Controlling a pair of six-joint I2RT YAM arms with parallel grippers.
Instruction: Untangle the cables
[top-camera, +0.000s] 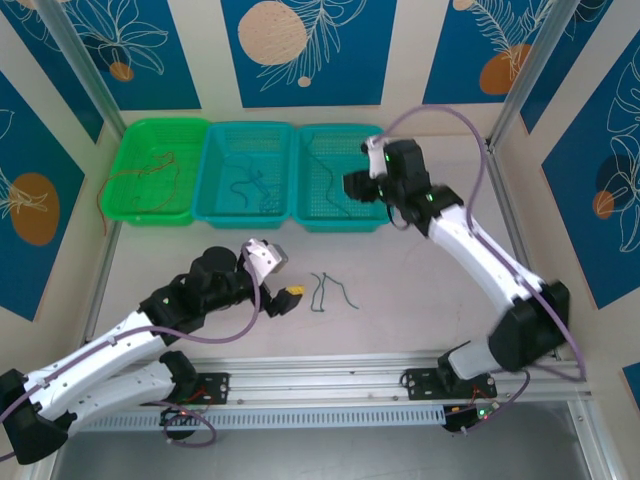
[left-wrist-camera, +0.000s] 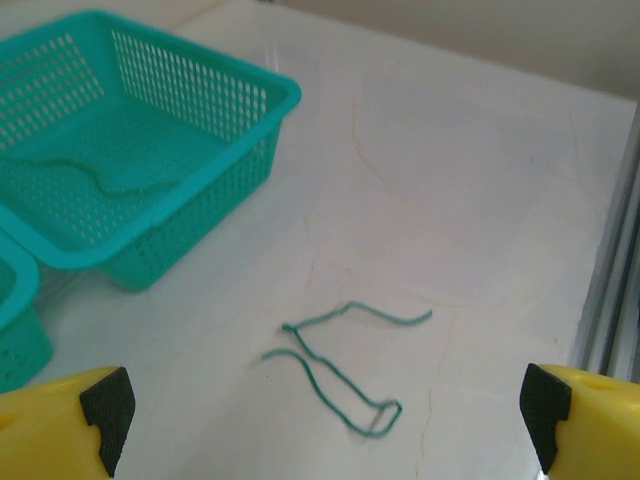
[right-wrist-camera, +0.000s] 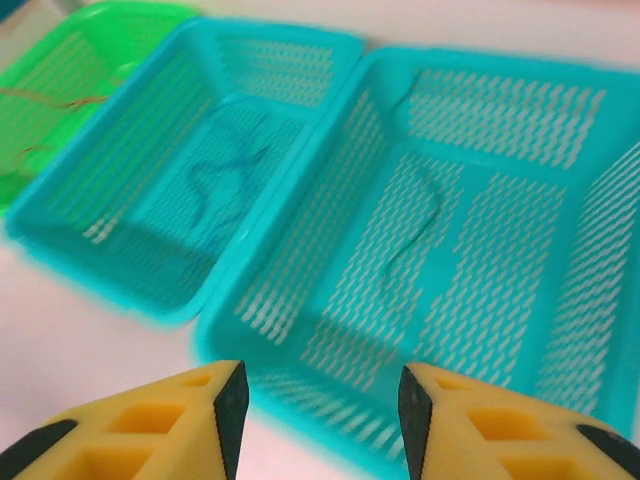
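Observation:
One thin green cable lies folded on the white table; in the left wrist view this cable sits just ahead of the jaws. My left gripper (top-camera: 290, 298) hovers to its left, open wide, its yellow fingers (left-wrist-camera: 105, 410) empty. My right gripper (top-camera: 358, 185) hangs over the right teal basket (top-camera: 340, 222), open with nothing between its fingers (right-wrist-camera: 225, 410). A green cable (right-wrist-camera: 415, 225) lies in that basket. A blue cable (right-wrist-camera: 225, 175) lies in the middle teal basket (top-camera: 245, 218). A red cable (top-camera: 150, 175) lies in the green basket (top-camera: 130, 215).
The three baskets stand side by side along the back of the table. One end of the red cable (top-camera: 100, 205) trails over the green basket's left rim. An aluminium rail (top-camera: 330, 375) runs along the near edge and metal posts frame both sides.

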